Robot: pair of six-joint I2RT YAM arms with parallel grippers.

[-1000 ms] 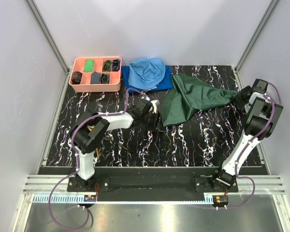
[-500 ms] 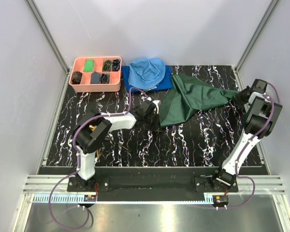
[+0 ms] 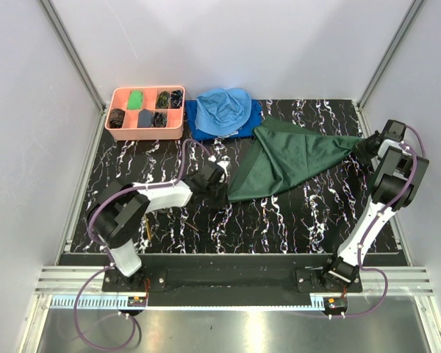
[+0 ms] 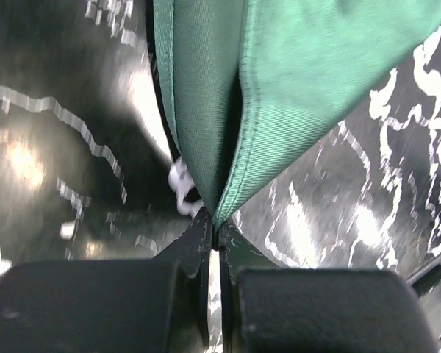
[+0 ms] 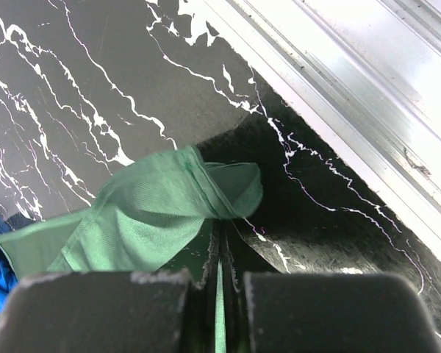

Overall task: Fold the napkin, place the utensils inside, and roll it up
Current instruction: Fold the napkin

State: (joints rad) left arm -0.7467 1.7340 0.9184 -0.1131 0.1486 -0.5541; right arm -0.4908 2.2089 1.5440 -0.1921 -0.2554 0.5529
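Note:
The dark green napkin (image 3: 287,156) lies stretched across the right half of the black marbled table, drawn out into a rough triangle. My left gripper (image 3: 224,193) is shut on its near-left corner. In the left wrist view that corner (image 4: 228,184) runs straight into the closed left gripper (image 4: 214,222). My right gripper (image 3: 363,144) is shut on the far-right corner beside the table's right edge. In the right wrist view the bunched cloth (image 5: 151,213) is pinched in the right gripper (image 5: 220,229). A slim gold-coloured piece (image 3: 148,232), possibly one of the utensils, shows by the left arm.
A pink tray (image 3: 145,137) with several small dark and green items stands at the back left. A light blue cloth (image 3: 224,109) lies on a royal-blue cloth (image 3: 197,126) at the back centre. The metal frame rail (image 5: 338,95) runs close beside the right gripper.
Both grippers have shut on napkin corners. The left gripper has drawn its corner toward the near left, pulling the cloth flatter and wider; the right gripper has stayed put.

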